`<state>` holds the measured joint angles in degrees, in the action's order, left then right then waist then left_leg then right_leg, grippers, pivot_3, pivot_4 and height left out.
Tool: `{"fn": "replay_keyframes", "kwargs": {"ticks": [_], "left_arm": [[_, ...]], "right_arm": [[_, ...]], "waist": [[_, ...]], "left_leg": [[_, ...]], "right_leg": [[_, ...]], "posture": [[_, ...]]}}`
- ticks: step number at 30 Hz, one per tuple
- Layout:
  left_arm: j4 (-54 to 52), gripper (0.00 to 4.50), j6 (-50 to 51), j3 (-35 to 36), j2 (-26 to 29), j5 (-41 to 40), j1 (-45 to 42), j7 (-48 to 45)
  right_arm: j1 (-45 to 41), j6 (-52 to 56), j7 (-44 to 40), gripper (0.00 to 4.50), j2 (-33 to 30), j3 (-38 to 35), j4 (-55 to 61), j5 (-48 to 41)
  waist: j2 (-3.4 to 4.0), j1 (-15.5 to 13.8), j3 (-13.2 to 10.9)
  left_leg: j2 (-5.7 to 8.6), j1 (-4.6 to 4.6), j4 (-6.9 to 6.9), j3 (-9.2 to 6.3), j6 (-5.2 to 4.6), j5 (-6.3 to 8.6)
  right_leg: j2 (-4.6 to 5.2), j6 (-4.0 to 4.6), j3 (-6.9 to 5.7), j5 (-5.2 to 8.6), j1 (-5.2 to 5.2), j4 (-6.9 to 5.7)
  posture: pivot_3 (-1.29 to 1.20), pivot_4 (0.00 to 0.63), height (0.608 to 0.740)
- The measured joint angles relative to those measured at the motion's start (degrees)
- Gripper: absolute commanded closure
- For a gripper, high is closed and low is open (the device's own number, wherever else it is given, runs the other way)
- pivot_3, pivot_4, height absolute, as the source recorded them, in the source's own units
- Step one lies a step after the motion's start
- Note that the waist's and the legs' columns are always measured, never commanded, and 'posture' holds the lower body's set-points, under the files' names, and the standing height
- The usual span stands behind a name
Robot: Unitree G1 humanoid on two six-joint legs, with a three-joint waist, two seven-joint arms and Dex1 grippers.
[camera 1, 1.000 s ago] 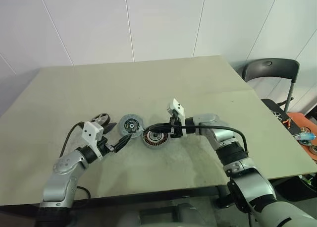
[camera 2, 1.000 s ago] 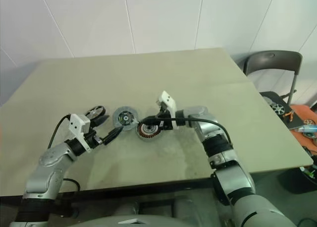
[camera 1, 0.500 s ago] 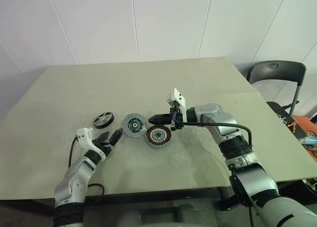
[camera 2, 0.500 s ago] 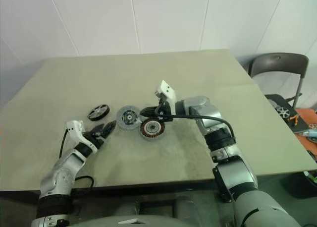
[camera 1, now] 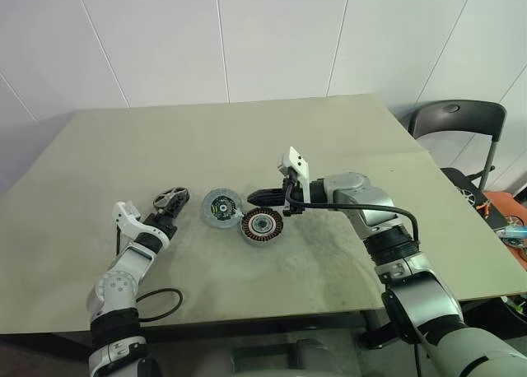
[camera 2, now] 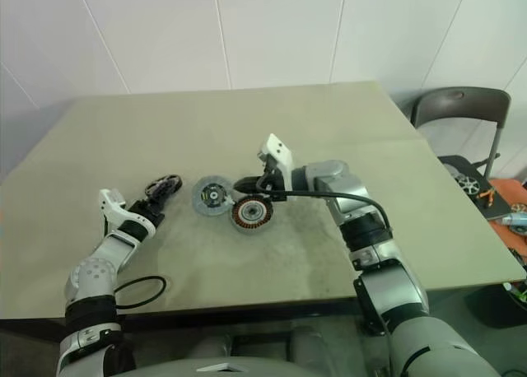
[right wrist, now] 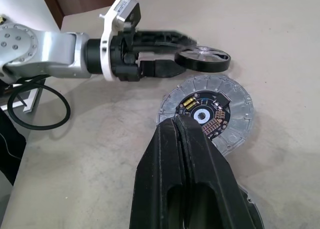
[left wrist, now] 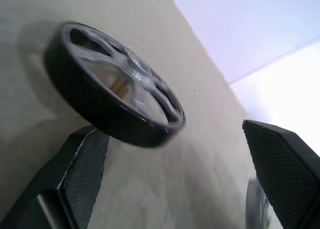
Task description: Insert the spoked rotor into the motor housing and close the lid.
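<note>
The motor housing (camera 1: 261, 225) lies copper windings up on the table, touching the light-grey lid, whose black centre faces up. Left of them lies a black-rimmed disc with silver spokes (camera 1: 169, 197), which I take for the spoked rotor. My left gripper (camera 1: 167, 211) is open and level with the table. Its fingers (left wrist: 75, 179) stand either side of that disc's (left wrist: 115, 96) near edge, apart from it. My right gripper (camera 1: 254, 197) is shut and empty. It hovers by the seam between lid (right wrist: 235, 96) and housing, its closed fingertips (right wrist: 175, 124) over the lid's edge.
A loop of black cable (right wrist: 68, 106) lies on the table by my left forearm, near the front edge. A dark chair (camera 1: 457, 122) stands past the table's right side. The table's back half and right side are bare.
My left arm has swung away from the lid out to the black spoked disc and rolled its wrist, gripper still open. The right gripper has stayed put, shut. The camera view has shifted.
</note>
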<state>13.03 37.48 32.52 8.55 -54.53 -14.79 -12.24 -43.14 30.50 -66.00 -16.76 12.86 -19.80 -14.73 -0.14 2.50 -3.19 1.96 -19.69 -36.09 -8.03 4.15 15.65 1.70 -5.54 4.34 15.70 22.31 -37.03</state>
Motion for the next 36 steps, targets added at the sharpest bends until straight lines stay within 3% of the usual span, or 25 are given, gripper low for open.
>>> {"fn": "replay_keyframes", "kwargs": {"ticks": [3, 12, 22, 29, 36], "left_arm": [[1.56, 0.92, 0.60, 1.82, -0.23, -2.04, -0.91, 2.13], [0.62, 4.03, 1.07, 3.16, -2.34, -5.09, -0.92, 5.53], [-0.15, 4.08, 0.81, 5.01, -3.76, -9.94, -0.83, 7.53], [-6.93, 4.08, 1.01, 5.34, -4.32, -16.58, 0.38, 1.51], [-11.39, 4.08, 6.16, -1.13, -4.11, -20.26, -0.28, -4.45]], "right_arm": [[0.09, -0.02, 0.25, 4.50, 0.01, 0.12, 0.00, 0.00], [0.70, -0.06, 0.48, 4.50, 0.06, 0.42, 0.00, 0.10], [1.02, -0.02, 0.42, 4.50, 0.06, 0.51, 0.00, 0.02], [1.02, 0.49, -1.21, 4.50, -1.26, -0.34, -0.19, -1.61], [1.87, 0.48, -2.48, 4.50, -4.92, -0.95, -3.02, -1.81]], "waist": [[-0.01, 0.05, 0.00], [-0.07, -0.10, 0.00], [-0.08, 0.07, 0.00], [-0.24, -0.17, -0.08], [-0.25, -0.29, -0.09]], "left_leg": [[0.00, 0.00, -0.01, 0.01, 0.00, 0.00], [0.03, -0.18, -0.01, 0.00, 0.01, 0.00], [0.03, -0.24, -0.01, 0.01, 0.01, 0.00], [0.03, -0.69, -0.05, -0.01, 0.03, 0.00], [0.07, -0.68, -0.07, 0.01, 0.02, 0.00]], "right_leg": [[0.00, 0.00, 0.00, 0.00, 0.00, 0.00], [0.04, 0.07, 0.00, -0.05, 0.10, 0.12], [0.02, 0.02, 0.01, -0.02, 0.16, 0.13], [0.04, 0.25, -0.01, -0.17, 0.50, 0.19], [0.05, 0.27, -0.01, -0.18, 0.34, 0.47]], "posture": [[0.00, 0.000, 0.740], [0.00, 0.000, 0.740], [0.00, 0.000, 0.740], [0.00, 0.000, 0.740], [0.00, 0.000, 0.740]]}}
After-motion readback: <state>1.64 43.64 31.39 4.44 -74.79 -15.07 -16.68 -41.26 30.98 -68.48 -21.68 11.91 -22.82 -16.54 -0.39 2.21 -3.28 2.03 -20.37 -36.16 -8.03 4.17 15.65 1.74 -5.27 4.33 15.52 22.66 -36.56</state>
